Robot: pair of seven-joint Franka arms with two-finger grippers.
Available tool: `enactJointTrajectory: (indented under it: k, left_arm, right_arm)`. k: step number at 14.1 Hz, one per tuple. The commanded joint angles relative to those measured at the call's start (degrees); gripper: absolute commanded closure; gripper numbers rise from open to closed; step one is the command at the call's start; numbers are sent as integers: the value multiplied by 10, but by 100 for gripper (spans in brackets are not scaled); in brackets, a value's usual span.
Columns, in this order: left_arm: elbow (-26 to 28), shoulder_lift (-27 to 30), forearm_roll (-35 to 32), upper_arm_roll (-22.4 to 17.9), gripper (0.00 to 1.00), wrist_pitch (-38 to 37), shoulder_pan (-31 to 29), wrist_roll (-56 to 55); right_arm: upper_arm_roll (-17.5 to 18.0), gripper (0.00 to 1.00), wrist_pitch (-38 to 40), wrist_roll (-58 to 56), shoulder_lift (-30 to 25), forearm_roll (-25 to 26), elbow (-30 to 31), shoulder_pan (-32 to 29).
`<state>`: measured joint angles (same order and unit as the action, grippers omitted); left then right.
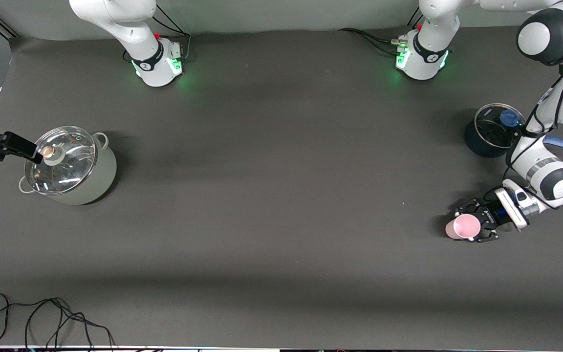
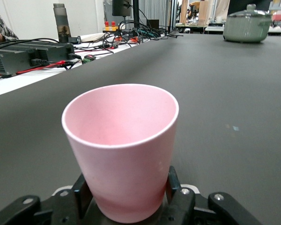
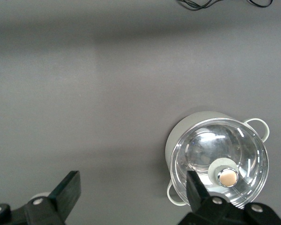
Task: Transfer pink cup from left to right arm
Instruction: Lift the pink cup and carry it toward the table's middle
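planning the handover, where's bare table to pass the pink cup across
The wide middle of the table between the grey-green pot and the pink cup is bare. It is crowded at the left arm's end, where the left gripper grips the cup near the dark pot. The right gripper hangs open over the grey-green pot.

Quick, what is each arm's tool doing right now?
Left tool: closed on the pink cup, low over the table near the left arm's end.
Right tool: open, holding nothing, above the lidded grey pot.

table: dark grey | on it: green pot | dark pot | black cable
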<state>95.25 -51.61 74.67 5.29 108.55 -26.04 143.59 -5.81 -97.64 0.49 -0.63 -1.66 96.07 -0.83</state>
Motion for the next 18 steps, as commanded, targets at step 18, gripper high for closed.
enactJointTrajectory:
  k: [18]
  left_arm:
    - [210, 382, 213, 392, 63, 478, 152, -403]
  right_arm:
    - [0, 0, 9, -13, -2, -16, -3, 0]
